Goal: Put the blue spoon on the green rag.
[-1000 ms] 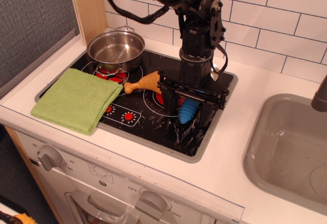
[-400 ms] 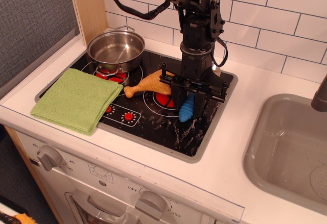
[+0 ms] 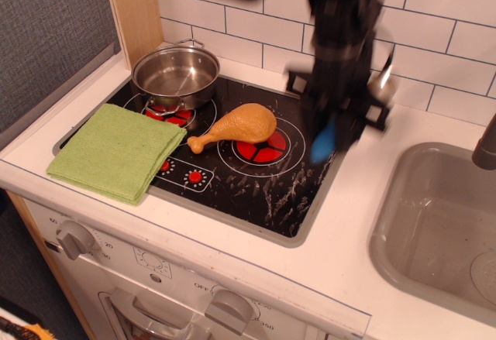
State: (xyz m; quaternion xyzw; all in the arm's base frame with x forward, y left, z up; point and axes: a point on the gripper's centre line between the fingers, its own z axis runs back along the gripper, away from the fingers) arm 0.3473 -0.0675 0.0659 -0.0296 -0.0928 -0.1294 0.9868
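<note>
Viewing the worktop (image 3: 364,224), we find the tool (image 3: 335,127) raised above the right edge of the black hob (image 3: 256,185) and closed on the blue spoon (image 3: 324,144) (heavily blurred), its blue handle pointing down. The green rag (image 3: 116,150) lies at the hob's left front, well apart from the spoon. A chicken drumstick (image 3: 236,125) sits between, and a steel pot (image 3: 175,73) stands behind the rag.

I see the black gripper (image 3: 335,127) has risen and swung right, motion-blurred, carrying the ribbed blue-handled silver spoon (image 3: 325,142) off the hob, uncovering the tan plastic chicken drumstick (image 3: 236,126) fully.
</note>
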